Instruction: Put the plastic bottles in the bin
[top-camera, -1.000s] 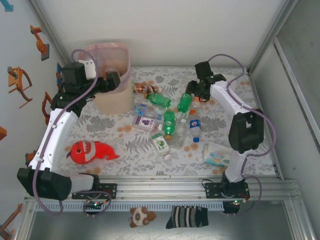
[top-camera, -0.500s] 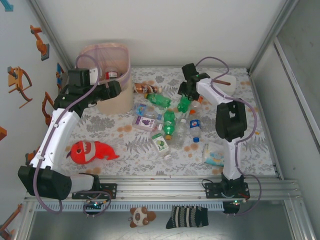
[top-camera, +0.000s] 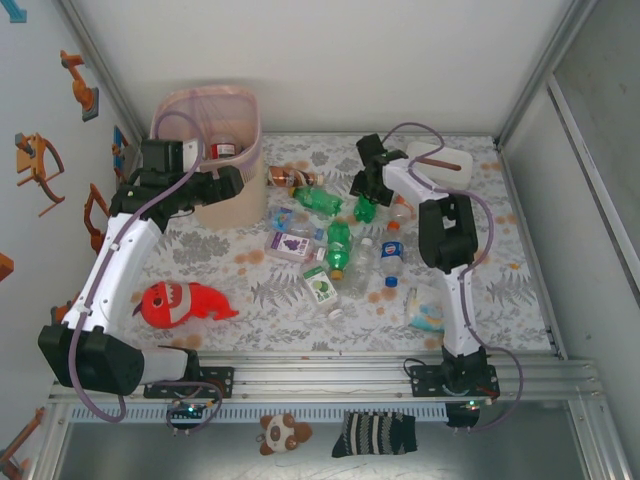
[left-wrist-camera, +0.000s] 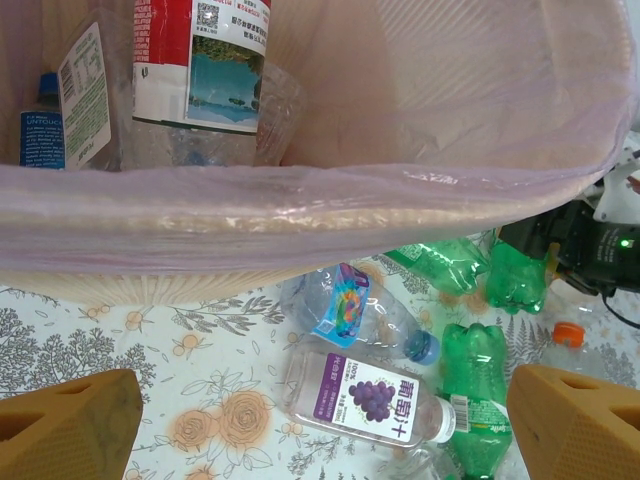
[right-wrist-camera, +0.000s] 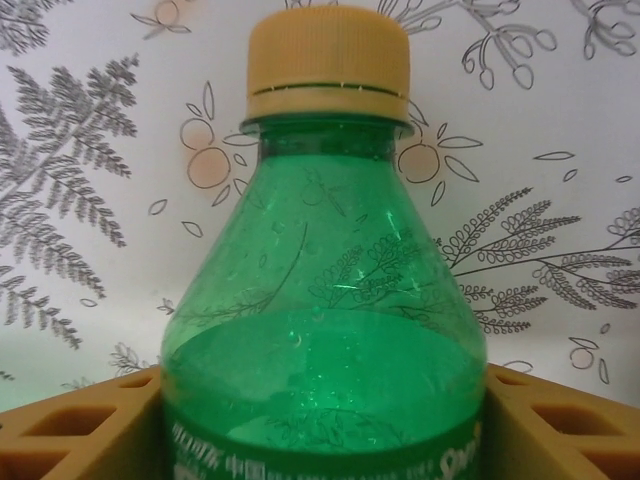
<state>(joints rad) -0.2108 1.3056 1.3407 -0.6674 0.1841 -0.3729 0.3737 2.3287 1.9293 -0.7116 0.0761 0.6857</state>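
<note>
Right gripper (top-camera: 364, 188) at the far middle of the table (top-camera: 500, 250), clamped on a green bottle (top-camera: 368, 208). From its wrist, tan fingers (right-wrist-camera: 80, 425) tight against both sides of the bottle's body, yellow-orange cap (right-wrist-camera: 328, 50) pointing away over the flowered cloth. Resting or lifted: cannot tell.

Left gripper (top-camera: 228, 186) spread wide, holding nothing, just beside the near wall of the bin (top-camera: 205, 98), about level with its rim. From its wrist, fingertips (left-wrist-camera: 65, 425) at the two lower corners and the bin's lined rim running across the middle.

Inside the bin, a red-labelled bottle (left-wrist-camera: 200, 60) next to a second clear one (left-wrist-camera: 85, 90).

Between the arms, loose bottles lying flat on the table:
- a grape-labelled one (left-wrist-camera: 365, 395)
- a blue-labelled one (left-wrist-camera: 350, 305) just beyond it
- two more green ones (top-camera: 338, 245) (top-camera: 318, 200)
- a blue-capped one (top-camera: 390, 255)
- a brown one (top-camera: 290, 177) near the bin

Red plush fish (top-camera: 180, 303) at near left, wipes pack (top-camera: 428, 308) at near right, both well apart from the bin.
</note>
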